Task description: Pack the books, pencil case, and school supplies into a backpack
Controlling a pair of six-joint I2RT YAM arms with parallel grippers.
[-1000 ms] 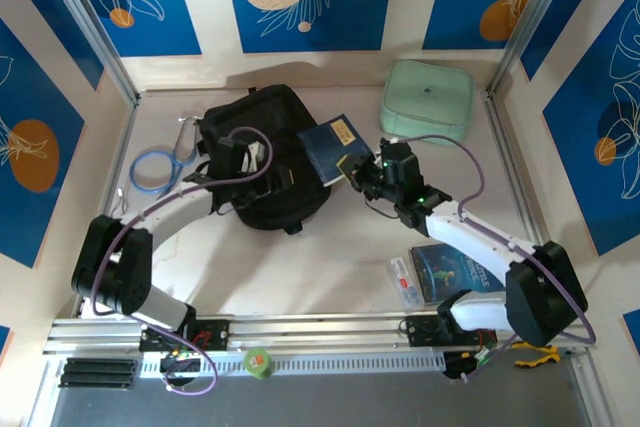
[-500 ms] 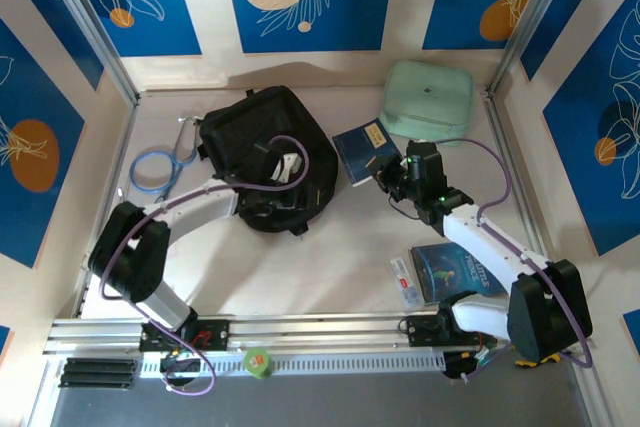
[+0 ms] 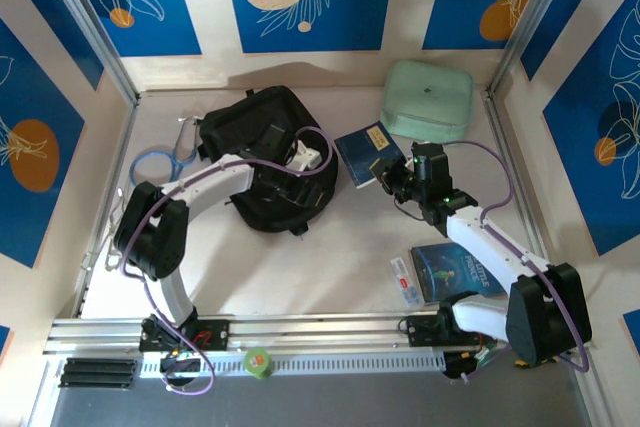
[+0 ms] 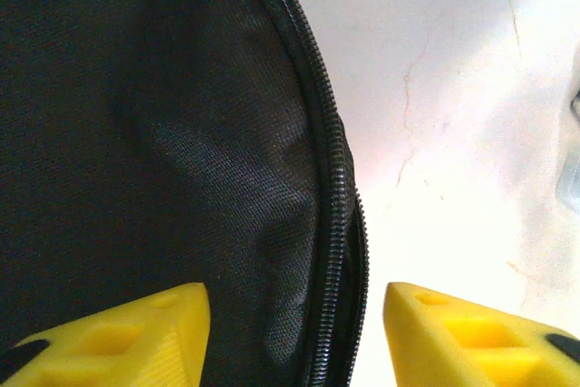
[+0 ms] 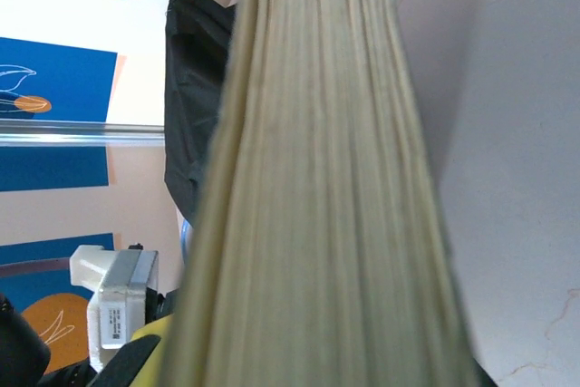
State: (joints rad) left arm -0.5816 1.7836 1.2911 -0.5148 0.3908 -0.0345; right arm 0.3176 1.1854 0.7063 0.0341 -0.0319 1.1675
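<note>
Both grippers have shifted right since a second ago, and the navy book has come off the backpack.
Left gripper hangs over the backpack's right rim with its yellow fingers apart and gripping nothing, the zipper line running up between them. Right gripper is clenched on the navy book's near corner. That book juts out ahead and to its left, just beside the backpack. Well behind this gripper, toward its arm's base, the blue book and the pencil case lie side by side on the tabletop.
</note>
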